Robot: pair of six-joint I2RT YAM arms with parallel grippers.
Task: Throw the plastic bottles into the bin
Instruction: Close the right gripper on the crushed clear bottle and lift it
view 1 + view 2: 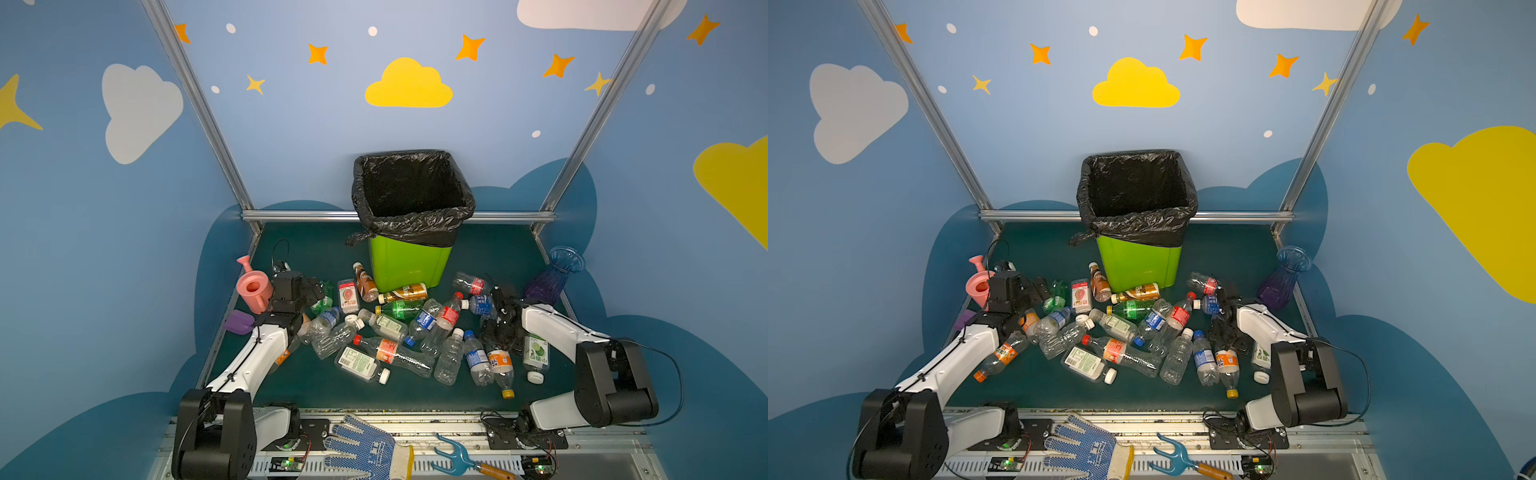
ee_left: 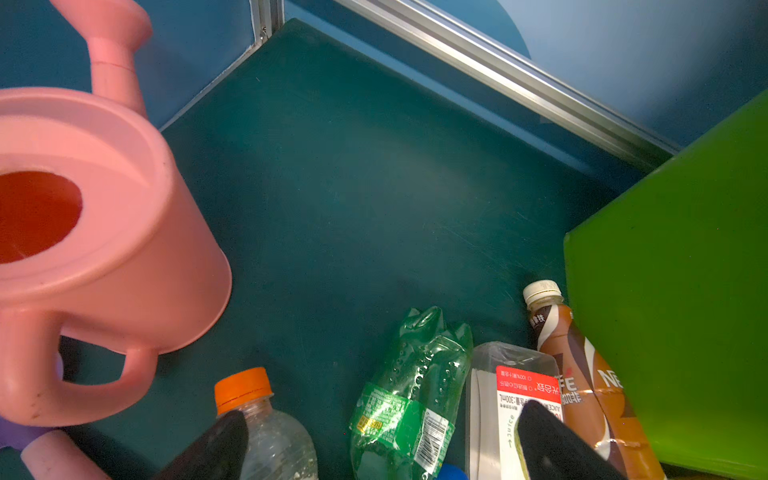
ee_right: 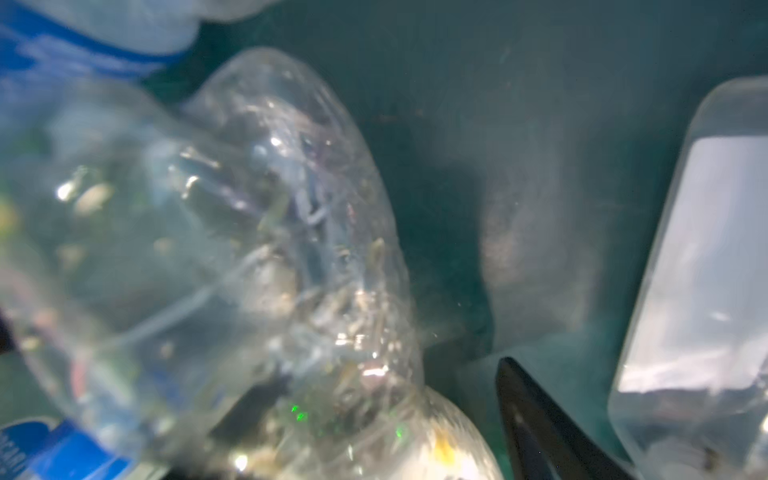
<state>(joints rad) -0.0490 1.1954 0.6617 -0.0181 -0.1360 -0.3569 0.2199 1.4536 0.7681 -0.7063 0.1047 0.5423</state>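
Top views both: the plastic bottles [image 1: 388,351] lie on their sides in a heap across the middle of the green mat [image 1: 316,390]. They're in front of the bin [image 1: 409,266], and the rearmost are right up against its base. None visible inside the black liner, so I'd say the job has barely begun.

They look empty: light, thin-walled, several crumpled. Expect them to dent under squeeze, roll, and slip out of smooth jaws. Best hold, my guess, is across the barrel at the label band, or at the neck under the cap where it's stiffer. Take loose ones at the heap's edge first; overlapped ones will drag neighbours.

Right gripper [image 1: 498,334] is down in the right side of the heap. Right wrist view is blurred: a clear bottle [image 3: 249,249] fills the space beside one dark finger [image 3: 536,419]. Can't tell if the jaws are clamped on it or just around it.

Left gripper [image 2: 382,432] is spread wide, holding nothing, over the left end of the heap. A crushed green bottle [image 2: 415,386] sits between its fingers. An orange-capped bottle [image 2: 266,428] is by one finger and a red-labelled juice bottle [image 2: 511,399] by the other. The green one looks soft; I'd grab it at the label.

Not bottles: pink watering can [image 2: 104,228] just beside the left gripper, blue-purple vase [image 1: 557,274] far right.
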